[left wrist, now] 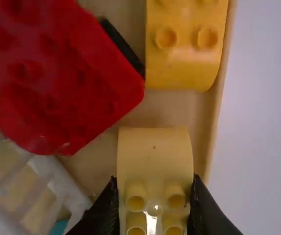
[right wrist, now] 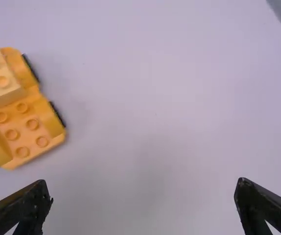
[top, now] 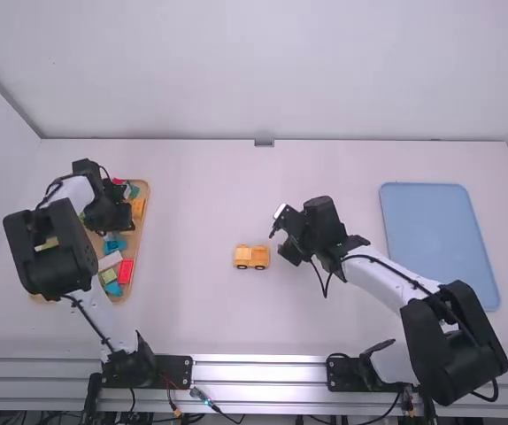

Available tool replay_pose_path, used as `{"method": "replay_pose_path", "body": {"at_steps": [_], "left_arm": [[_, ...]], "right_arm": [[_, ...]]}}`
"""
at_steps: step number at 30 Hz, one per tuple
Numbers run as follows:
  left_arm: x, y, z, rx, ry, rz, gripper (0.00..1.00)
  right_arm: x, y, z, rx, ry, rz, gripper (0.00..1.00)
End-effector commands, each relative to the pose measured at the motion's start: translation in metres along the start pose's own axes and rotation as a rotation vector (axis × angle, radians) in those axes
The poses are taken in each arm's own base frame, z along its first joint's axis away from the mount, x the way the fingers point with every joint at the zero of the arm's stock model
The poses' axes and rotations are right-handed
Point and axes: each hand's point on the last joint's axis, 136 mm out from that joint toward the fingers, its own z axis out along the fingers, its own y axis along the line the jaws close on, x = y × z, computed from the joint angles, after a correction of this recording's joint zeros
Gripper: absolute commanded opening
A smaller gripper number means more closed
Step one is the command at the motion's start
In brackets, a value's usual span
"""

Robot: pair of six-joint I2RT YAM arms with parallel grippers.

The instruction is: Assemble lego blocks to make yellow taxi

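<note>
Pale blue tray (top: 438,239) on the white table's (top: 192,212) right side

Yellow lego car (top: 252,258) stands upright on the table (top: 205,310).

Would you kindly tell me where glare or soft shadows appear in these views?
Left wrist view: a small white glint by the studs of the yellow block; right wrist view: a faint, soft shadow on the table beside the yellow car; high view: fairly even light, with bright streaks along the metal rail.

No readable text (or numbers) on anything.
</note>
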Motion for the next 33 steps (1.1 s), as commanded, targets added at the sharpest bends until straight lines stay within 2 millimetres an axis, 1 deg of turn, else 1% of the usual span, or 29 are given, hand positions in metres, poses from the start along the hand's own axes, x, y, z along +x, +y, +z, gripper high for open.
{"method": "replay_pose_path", "body": {"at_steps": [1,4,6,7,8,9,10,12,13,14,15,16,18,20,21,22,23,24,25,26,28,29,30,33], "left_arm": [[-0.022,-0.009,-0.03,-0.017,-0.066,-0.031,0.02],[-0.033,-0.026,-0.047,-0.021,-0.109,0.024,0.02],[-0.04,-0.046,-0.061,-0.02,-0.144,0.075,0.02],[-0.043,-0.06,-0.067,-0.014,-0.161,0.117,0.02],[-0.045,-0.082,-0.074,0.009,-0.178,0.196,0.02],[-0.045,-0.085,-0.075,0.014,-0.18,0.21,0.02],[-0.044,-0.118,-0.081,0.065,-0.195,0.337,0.02],[-0.041,-0.153,-0.086,0.108,-0.206,0.459,0.02],[-0.037,-0.184,-0.087,0.132,-0.207,0.566,0.02],[-0.034,-0.2,-0.086,0.137,-0.207,0.625,0.02],[-0.032,-0.21,-0.086,0.139,-0.208,0.66,0.02],[-0.025,-0.236,-0.086,0.152,-0.206,0.739,0.02],[-0.018,-0.263,-0.086,0.168,-0.213,0.821,0.02],[-0.008,-0.305,-0.084,0.194,-0.233,0.926,0.02],[-0.003,-0.32,-0.083,0.2,-0.239,0.97,0.02],[0.001,-0.329,-0.082,0.201,-0.239,1.009,0.02],[0.014,-0.347,-0.078,0.205,-0.229,1.092,0.02],[0.017,-0.351,-0.077,0.203,-0.226,1.11,0.02],[0.026,-0.366,-0.071,0.181,-0.215,1.162,0.01],[0.031,-0.376,-0.065,0.161,-0.211,1.185,0.02],[0.037,-0.39,-0.054,0.128,-0.207,1.233,0.02],[0.039,-0.392,-0.052,0.125,-0.204,1.243,0.02],[0.048,-0.403,-0.041,0.12,-0.188,1.303,0.02],[0.061,-0.417,-0.025,0.127,-0.162,1.369,0.01]], "right_arm": [[-0.005,-0.032,-0.01,0.138,0.006,0.128,0.99],[-0.004,-0.043,-0.016,0.181,0.002,0.196,0.99],[-0.008,-0.049,-0.023,0.199,-0.023,0.251,0.99],[-0.009,-0.054,-0.029,0.212,-0.038,0.282,0.99],[-0.012,-0.061,-0.037,0.232,-0.059,0.323,0.99],[-0.012,-0.062,-0.038,0.235,-0.062,0.329,0.99],[-0.014,-0.071,-0.049,0.262,-0.089,0.385,0.99],[-0.011,-0.084,-0.063,0.319,-0.102,0.463,0.99],[-0.002,-0.099,-0.078,0.401,-0.099,0.553,0.99],[0.005,-0.108,-0.087,0.452,-0.094,0.603,0.99],[0.009,-0.113,-0.093,0.483,-0.091,0.631,0.99],[0.02,-0.123,-0.107,0.552,-0.084,0.696,0.99],[0.03,-0.129,-0.12,0.6,-0.074,0.748,0.99],[0.043,-0.134,-0.136,0.649,-0.062,0.808,0.99],[0.047,-0.135,-0.143,0.666,-0.059,0.83,0.99],[0.051,-0.137,-0.148,0.682,-0.056,0.846,0.99],[0.058,-0.139,-0.156,0.71,-0.051,0.873,0.99],[0.061,-0.141,-0.16,0.725,-0.051,0.886,0.99],[0.068,-0.144,-0.169,0.76,-0.049,0.914,0.99],[0.072,-0.146,-0.177,0.779,-0.05,0.932,0.99],[0.078,-0.146,-0.186,0.79,-0.053,0.949,0.99],[0.079,-0.146,-0.188,0.793,-0.053,0.953,0.99],[0.084,-0.146,-0.196,0.808,-0.05,0.968,0.99],[0.092,-0.147,-0.208,0.835,-0.048,0.986,0.99]]}}
